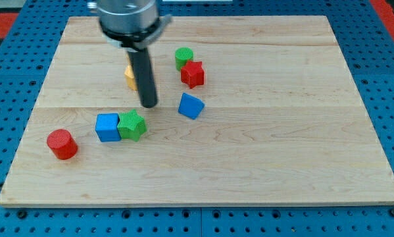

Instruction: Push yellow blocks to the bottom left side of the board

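Red cylinder (62,144); blue cube (107,127) touching green star (132,125); wooden board (282,164).

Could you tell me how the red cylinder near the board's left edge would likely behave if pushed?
The red cylinder stands on its flat end, so it would probably slide, not roll. With its round side, an off-centre push from my tip may let it slip aside. It looks small, likely light.

way to bottom left: blue cube (107,127), green star block (132,125), red cylinder (62,144) obstruct | board (282,158) right half: open
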Tool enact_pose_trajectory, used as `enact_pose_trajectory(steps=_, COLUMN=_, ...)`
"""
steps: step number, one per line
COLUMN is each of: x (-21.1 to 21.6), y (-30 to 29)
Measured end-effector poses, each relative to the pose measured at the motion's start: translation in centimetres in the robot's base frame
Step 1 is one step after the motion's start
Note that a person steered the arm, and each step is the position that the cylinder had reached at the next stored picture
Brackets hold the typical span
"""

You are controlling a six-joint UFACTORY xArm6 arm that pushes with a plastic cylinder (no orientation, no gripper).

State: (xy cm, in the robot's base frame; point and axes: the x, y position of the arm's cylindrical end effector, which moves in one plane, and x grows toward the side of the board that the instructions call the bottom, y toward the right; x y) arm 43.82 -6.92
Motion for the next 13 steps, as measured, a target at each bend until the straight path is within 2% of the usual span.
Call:
enact_pose_trajectory(steps=1, x=3.9, y=0.0)
enact_pose_trajectory(steps=2, x=5.4, y=-5.6)
enact_pose_trajectory(steps=3, x=3.6, y=-6.5)
enact_pose_trajectory(steps=4, x=-0.3, y=-5.0)
enact_pose_trajectory(steps=6, x=-3.1, y=-9.5)
enact_pose_trajectory(steps=8, x=-13.5, y=-9.8)
enact_pose_trajectory(steps=9, x=-17.4, y=-9.5)
enact_pose_trajectory(steps=10, x=-14.2, y=-5.0)
enact_pose_trajectory(steps=11, x=-9.4, y=-1.6)
enact_pose_trajectory(steps=12, x=-6.0, y=-2.4)
enact_pose_trajectory(steps=13, x=-4.6, y=-2.4)
